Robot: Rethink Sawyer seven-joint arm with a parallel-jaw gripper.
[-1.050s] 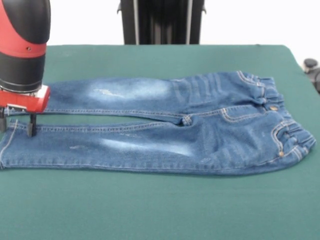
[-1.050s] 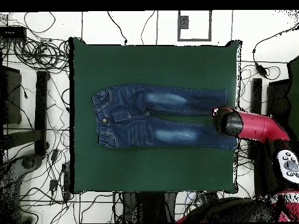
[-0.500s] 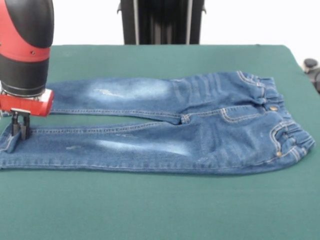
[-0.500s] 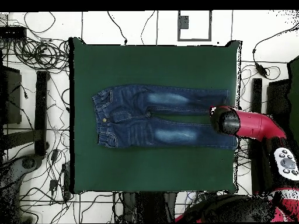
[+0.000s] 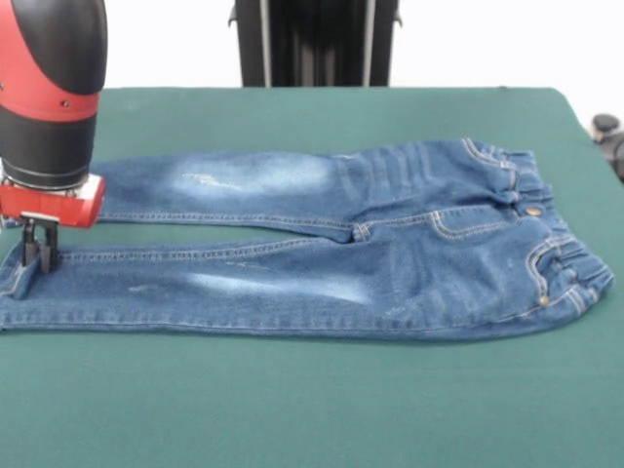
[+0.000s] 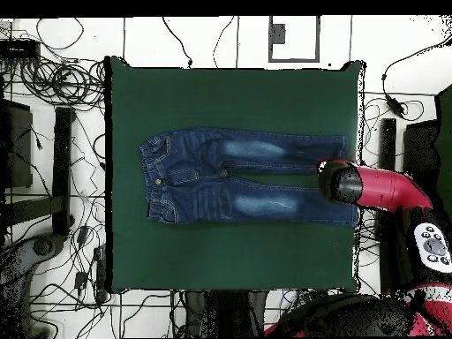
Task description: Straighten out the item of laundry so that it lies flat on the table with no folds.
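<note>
The item of laundry (image 5: 322, 244), a small pair of blue jeans, lies spread on the green table (image 5: 292, 409) with its waistband at the right and both legs running left. My gripper (image 5: 37, 255) hangs from the red and black arm at the left, shut on the cuff end of the nearer leg at its upper edge. From above, the jeans (image 6: 238, 177) lie across the table's (image 6: 229, 97) middle, and the arm's wrist (image 6: 342, 184) covers the cuff end and hides the fingers.
A dark pedestal (image 5: 314, 44) stands behind the table's far edge. A black knob (image 5: 609, 132) sits just off the right edge. In the overhead view, tangled cables (image 6: 62, 84) lie on the floor around the table.
A second ago the fingers stood apart around the nearer leg's cuff; they have since closed together on it. The cuff end shifted slightly. Nothing moved in the last half second.
</note>
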